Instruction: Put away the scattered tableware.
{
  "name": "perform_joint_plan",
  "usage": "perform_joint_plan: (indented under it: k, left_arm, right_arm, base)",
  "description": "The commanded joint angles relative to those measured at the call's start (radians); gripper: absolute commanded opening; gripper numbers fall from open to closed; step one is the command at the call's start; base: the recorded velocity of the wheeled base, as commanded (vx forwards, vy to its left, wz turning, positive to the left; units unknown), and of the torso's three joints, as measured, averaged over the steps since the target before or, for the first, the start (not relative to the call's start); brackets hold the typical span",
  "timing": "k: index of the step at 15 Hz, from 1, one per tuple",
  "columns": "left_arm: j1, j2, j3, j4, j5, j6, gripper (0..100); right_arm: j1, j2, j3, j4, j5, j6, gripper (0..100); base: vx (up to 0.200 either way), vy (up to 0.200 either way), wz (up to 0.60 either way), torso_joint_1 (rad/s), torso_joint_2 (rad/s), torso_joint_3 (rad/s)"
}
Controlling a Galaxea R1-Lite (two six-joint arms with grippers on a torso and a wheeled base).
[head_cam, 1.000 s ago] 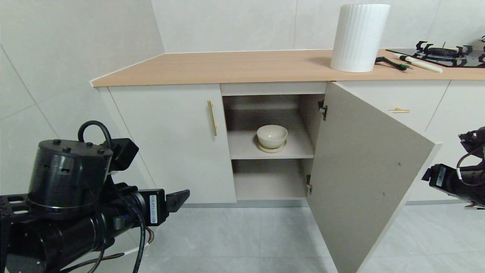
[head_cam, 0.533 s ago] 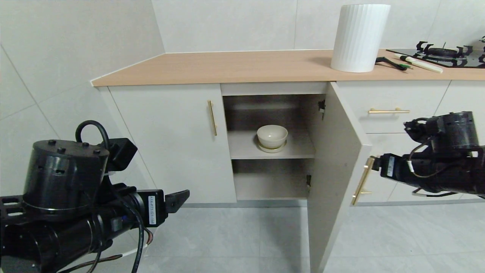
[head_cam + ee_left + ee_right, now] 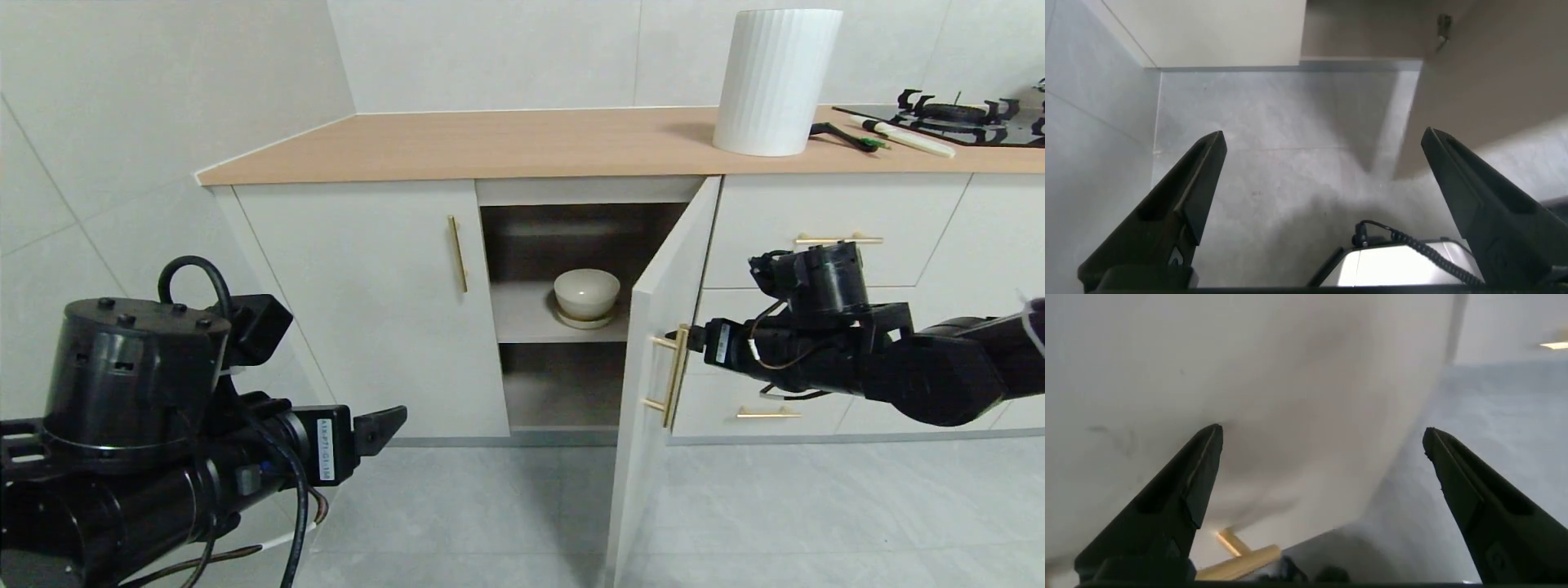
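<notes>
A cream bowl sits on a small plate on the middle shelf of the open cupboard. The cupboard door stands about half shut, its outer face and gold handle turned toward me. My right gripper is against that outer face beside the handle's top; the right wrist view has the gripper open with the door face close before it and the handle low. My left gripper hangs open low at the left, over the floor.
On the wooden counter stand a tall white ribbed cylinder, some utensils and a gas hob. The left cupboard door is shut. Drawers with gold handles lie behind the right arm. Grey floor tiles spread below.
The cupboard door has swung from wide open to about half shut. My right arm has moved left with it, its gripper against the door's outer face. The left arm barely moved.
</notes>
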Motion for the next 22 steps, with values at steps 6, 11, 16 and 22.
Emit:
perform_joint_plan:
  k: [6,11,16,22]
  left_arm:
    - [-0.002,0.004,0.000,-0.001,0.004,0.001,100]
    - [-0.002,-0.005,0.000,0.004,0.004,0.011,100]
    - [0.000,-0.001,0.000,0.004,0.004,0.011,100]
    - [0.000,0.012,-0.005,-0.001,0.010,0.011,100]
  right_arm:
    - [0.035,0.119,0.001,-0.068,-0.010,0.054,100]
    - [0.059,0.177,-0.001,-0.195,-0.030,0.097,100]
    - [0.078,0.249,-0.005,-0.333,-0.104,0.097,100]
    - [0.085,0.326,-0.137,-0.363,-0.160,0.290,100]
  base:
    - [0.000,0.000,0.00,0.000,0.00,0.000]
    - [0.080,0.000,0.00,-0.001,0.00,0.000]
    - [0.200,0.000,0.00,0.000,0.00,0.000]
    - [0.067,0.000,0.00,0.003,0.00,0.002]
